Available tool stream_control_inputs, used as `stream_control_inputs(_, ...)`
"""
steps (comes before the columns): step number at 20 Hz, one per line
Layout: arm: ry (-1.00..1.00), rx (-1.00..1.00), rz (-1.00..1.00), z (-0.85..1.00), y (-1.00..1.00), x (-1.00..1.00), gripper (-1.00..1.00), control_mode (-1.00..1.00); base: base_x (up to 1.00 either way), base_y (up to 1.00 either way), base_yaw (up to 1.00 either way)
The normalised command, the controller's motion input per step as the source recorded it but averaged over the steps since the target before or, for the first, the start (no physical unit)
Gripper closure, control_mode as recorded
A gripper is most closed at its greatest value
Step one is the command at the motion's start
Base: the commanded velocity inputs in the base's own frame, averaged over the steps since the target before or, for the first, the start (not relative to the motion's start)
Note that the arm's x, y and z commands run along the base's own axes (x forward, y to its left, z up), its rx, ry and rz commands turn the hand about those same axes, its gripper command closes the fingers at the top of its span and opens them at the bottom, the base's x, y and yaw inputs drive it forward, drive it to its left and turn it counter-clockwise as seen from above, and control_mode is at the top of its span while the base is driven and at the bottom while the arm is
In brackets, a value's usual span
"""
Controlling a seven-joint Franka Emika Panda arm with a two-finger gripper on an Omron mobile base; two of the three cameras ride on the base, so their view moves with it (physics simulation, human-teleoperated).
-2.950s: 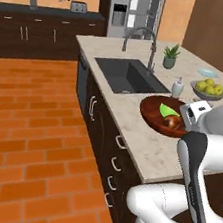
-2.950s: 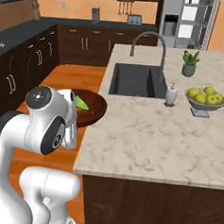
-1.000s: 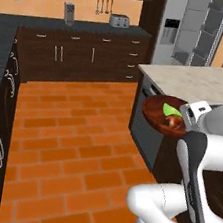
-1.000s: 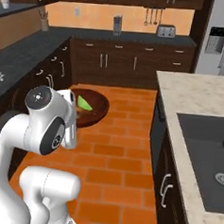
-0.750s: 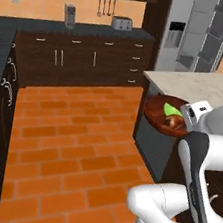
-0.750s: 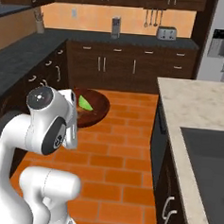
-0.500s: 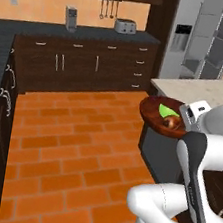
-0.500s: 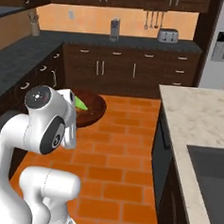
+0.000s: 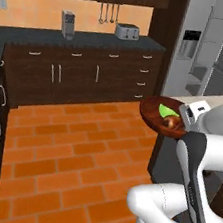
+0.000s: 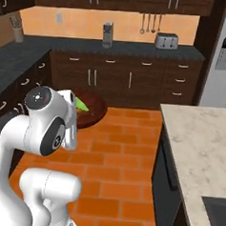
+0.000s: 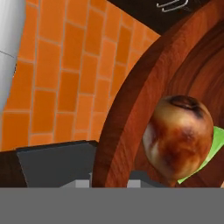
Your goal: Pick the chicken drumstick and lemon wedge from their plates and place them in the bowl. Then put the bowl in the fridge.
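My gripper (image 9: 183, 127) is shut on the near rim of the dark wooden bowl (image 9: 155, 121) and holds it level in the air over the floor. Inside the bowl lie the green lemon wedge (image 9: 168, 112) and the reddish-brown chicken drumstick (image 9: 171, 122). In the hand view the bowl rim (image 11: 131, 100) runs between the fingers (image 11: 57, 162), with the drumstick (image 11: 179, 135) resting on the wedge (image 11: 212, 146). From the right base view the bowl (image 10: 97, 109) and wedge (image 10: 82, 105) peek out behind my arm. The silver fridge (image 9: 206, 52) stands at the right. The plates are out of view.
The island counter (image 10: 199, 140) lies to my right. Dark cabinets (image 9: 79, 73) with a toaster (image 9: 126, 32) line the back wall, and another dark counter (image 10: 13, 60) runs along the left. Orange brick floor (image 9: 67, 152) spreads between them.
The whole picture has shifted: the base has turned, so the island and sink slid off to the right and the fridge looms nearer. The bowl stays held in the same grip.
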Motion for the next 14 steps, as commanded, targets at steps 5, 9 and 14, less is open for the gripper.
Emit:
stream_control_inputs(5, 0.00, 0.00, 0.00, 0.00, 0.00, 0.00, 1.00, 1.00, 1.00, 0.07, -0.22)
stream_control_inputs(9, 0.00, 0.00, 0.00, 0.00, 0.00, 0.00, 1.00, 1.00, 1.00, 0.20, -0.31)
stream_control_inputs(14, 0.00, 0.00, 0.00, 0.00, 0.00, 0.00, 1.00, 1.00, 1.00, 0.47, -0.37)
